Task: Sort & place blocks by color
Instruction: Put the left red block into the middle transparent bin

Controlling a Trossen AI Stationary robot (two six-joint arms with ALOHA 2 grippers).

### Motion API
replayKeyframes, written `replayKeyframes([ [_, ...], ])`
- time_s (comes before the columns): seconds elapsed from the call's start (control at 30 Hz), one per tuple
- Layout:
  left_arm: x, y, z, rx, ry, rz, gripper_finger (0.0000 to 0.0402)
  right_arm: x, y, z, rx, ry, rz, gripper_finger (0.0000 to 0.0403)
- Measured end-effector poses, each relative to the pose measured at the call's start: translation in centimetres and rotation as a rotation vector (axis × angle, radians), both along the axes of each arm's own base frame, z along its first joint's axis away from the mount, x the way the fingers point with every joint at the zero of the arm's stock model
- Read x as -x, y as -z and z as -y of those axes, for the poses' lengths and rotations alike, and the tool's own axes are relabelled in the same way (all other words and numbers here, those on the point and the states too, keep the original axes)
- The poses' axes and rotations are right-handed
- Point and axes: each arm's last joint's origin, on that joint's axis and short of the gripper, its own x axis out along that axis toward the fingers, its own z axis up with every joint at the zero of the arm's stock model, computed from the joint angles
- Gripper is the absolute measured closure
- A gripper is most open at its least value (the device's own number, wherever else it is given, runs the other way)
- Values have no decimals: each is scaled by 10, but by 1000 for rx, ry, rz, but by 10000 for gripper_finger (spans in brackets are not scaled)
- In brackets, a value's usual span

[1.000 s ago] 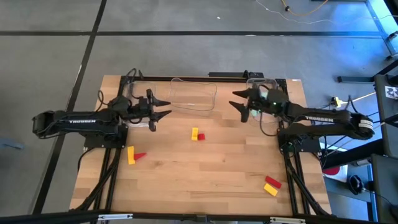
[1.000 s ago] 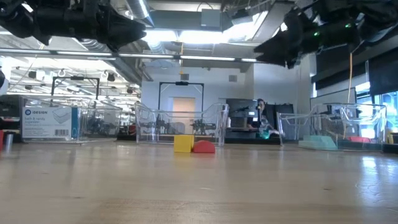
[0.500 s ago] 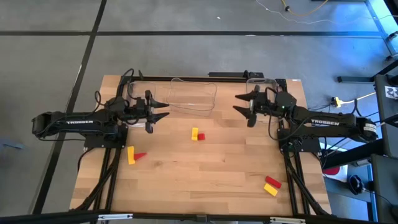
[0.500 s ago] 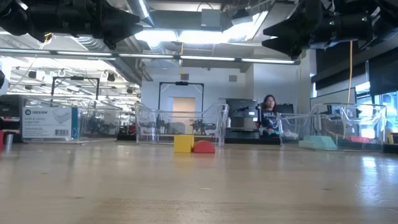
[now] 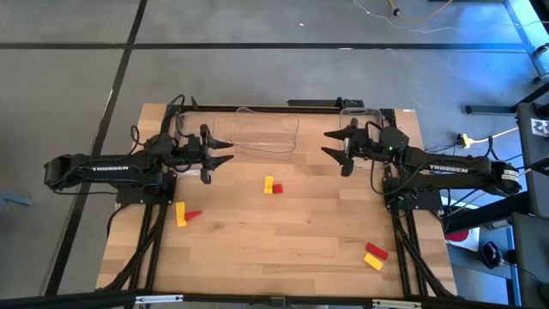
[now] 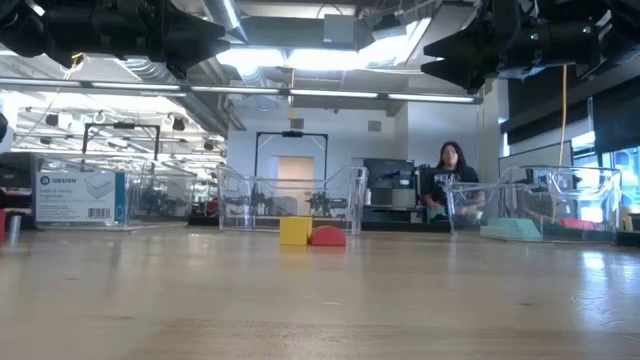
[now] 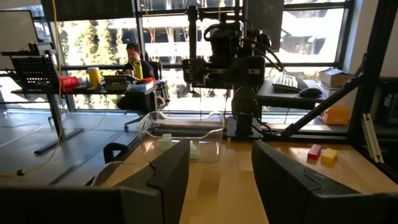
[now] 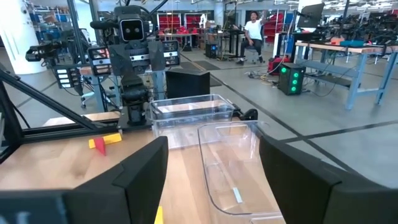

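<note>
- Lying scattered on the wooden bench (image 5: 283, 232) are three pairs of blocks: a yellow block (image 5: 268, 184) touching a red block (image 5: 277, 188) near the middle, a yellow-and-red pair (image 5: 184, 214) toward the left side, and a red-and-yellow pair (image 5: 374, 256) toward the near right corner.
- Clear plastic bins stand along the far edge: a middle bin (image 5: 268, 130) and a right bin (image 5: 360, 113), where the low view shows a teal block (image 6: 512, 229).
- The left tool (image 5: 225, 150) hovers above the bench beside the middle bin, fingers spread, carrying nothing.
- The right tool (image 5: 330, 144) hovers opposite it, near the right bin, fingers likewise spread and bare.
- Nothing lies between either tool and the middle pair.
- Beyond the bench, a person (image 6: 452, 178) sits in a lit workshop.
</note>
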Motion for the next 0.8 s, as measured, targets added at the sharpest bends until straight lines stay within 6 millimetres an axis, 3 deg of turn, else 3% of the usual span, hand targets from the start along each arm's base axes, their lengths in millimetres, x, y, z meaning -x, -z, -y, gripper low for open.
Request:
replayKeyframes([
  [0.8,-1,1,0,0,2,-9,237,0,0,0,4,0,-3,147],
])
